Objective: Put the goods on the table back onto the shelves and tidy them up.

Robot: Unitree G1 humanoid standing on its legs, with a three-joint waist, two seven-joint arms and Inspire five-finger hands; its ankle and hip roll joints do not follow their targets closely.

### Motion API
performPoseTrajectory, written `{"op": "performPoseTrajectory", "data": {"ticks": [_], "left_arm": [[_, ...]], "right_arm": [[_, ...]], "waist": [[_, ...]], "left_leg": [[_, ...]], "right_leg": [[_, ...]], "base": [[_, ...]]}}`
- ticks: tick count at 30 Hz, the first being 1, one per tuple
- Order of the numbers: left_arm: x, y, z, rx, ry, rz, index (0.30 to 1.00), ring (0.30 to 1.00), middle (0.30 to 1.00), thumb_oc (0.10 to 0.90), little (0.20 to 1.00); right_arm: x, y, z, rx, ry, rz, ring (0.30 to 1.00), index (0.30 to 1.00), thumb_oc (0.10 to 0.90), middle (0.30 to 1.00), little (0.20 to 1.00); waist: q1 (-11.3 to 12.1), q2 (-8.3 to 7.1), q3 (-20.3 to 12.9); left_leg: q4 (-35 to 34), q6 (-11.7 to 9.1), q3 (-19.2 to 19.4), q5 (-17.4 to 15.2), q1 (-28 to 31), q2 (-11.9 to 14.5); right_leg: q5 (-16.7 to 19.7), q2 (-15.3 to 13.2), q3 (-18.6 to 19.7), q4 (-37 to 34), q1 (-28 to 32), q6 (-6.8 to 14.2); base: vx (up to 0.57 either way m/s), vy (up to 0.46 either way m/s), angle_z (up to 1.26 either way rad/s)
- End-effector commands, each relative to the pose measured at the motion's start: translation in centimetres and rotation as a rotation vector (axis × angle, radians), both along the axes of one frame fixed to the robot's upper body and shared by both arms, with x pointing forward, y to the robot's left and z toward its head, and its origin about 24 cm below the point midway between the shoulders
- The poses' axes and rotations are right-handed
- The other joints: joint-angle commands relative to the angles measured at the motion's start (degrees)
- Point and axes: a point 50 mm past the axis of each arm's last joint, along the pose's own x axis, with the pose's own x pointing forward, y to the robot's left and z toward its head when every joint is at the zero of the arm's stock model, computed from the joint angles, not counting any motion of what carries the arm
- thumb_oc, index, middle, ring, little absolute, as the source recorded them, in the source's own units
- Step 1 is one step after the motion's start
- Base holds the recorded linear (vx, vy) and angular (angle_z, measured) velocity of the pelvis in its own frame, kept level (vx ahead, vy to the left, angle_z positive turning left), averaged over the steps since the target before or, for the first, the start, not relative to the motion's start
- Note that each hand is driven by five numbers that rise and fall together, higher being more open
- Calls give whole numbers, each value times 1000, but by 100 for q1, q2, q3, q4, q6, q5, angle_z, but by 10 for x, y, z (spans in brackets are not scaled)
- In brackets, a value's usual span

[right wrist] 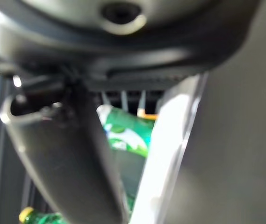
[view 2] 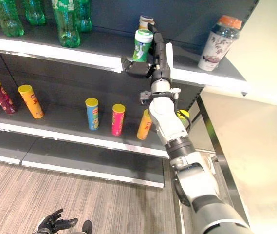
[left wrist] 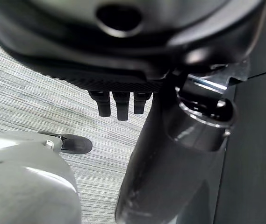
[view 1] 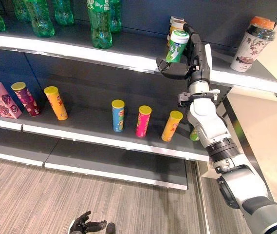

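Note:
A green can with a white lid (view 1: 177, 46) stands upright at the front edge of the top shelf (view 1: 80, 51). My right hand (view 1: 195, 53) is raised against it. Its straight fingers run up the can's right side and its thumb juts out to the left below the can, in front of the shelf edge. In the right wrist view the green can (right wrist: 125, 133) sits between thumb and fingers. The hand is open. My left hand (view 1: 87, 225) hangs low over the floor with relaxed fingers, holding nothing.
A second can (view 1: 175, 22) stands just behind the green one, and a patterned cup with an orange lid (view 1: 252, 44) further right. Green bottles (view 1: 99, 22) line the top shelf's left. The middle shelf holds several chip tubes (view 1: 118, 116) and a pink box (view 1: 1, 99). A beige table (view 2: 255, 146) lies right.

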Motion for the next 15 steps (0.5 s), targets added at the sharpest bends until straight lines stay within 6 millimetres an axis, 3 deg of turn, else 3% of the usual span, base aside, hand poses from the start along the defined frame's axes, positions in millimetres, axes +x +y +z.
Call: {"op": "performPoseTrajectory", "data": {"ticks": [1, 4, 8, 11, 15], "left_arm": [[25, 9, 9, 45, -77, -13, 900, 900, 900, 800, 900], [26, 9, 9, 40, -75, -9, 900, 900, 900, 800, 900], [27, 9, 9, 41, -74, -16, 900, 900, 900, 800, 900], [29, 9, 11, 44, -88, -15, 900, 900, 900, 800, 900], [25, 12, 9, 54, -75, -19, 900, 900, 900, 800, 900]], "right_arm": [[-6, -10, 49, -2, -183, -31, 900, 900, 800, 900, 900], [-5, -6, 47, 68, -163, 37, 900, 900, 800, 900, 900], [-5, -8, 50, 29, -173, 10, 900, 900, 800, 900, 900], [-11, -31, 66, -21, -256, -135, 900, 900, 800, 900, 900], [-19, -45, 84, -20, -337, -167, 900, 900, 800, 900, 900]], "waist": [[178, -14, -85], [163, -29, -104], [151, -41, -120], [177, -61, -119], [202, -77, -128]], "left_leg": [[20, -32, -85, -730, 371, -6], [20, -35, -79, -731, 377, -5], [20, -34, -71, -738, 394, 5], [20, -27, -104, -745, 395, 2], [20, -25, -126, -747, 388, -6]], "right_leg": [[221, -281, -256, 74, 35, 349], [218, -278, -255, 74, 41, 347], [218, -275, -249, 74, 46, 345], [223, -273, -279, 74, 61, 355], [221, -281, -301, 74, 68, 370]], "base": [[0, 0, 0], [0, 0, 0], [0, 0, 0], [0, 0, 0], [0, 4, 3]]}}
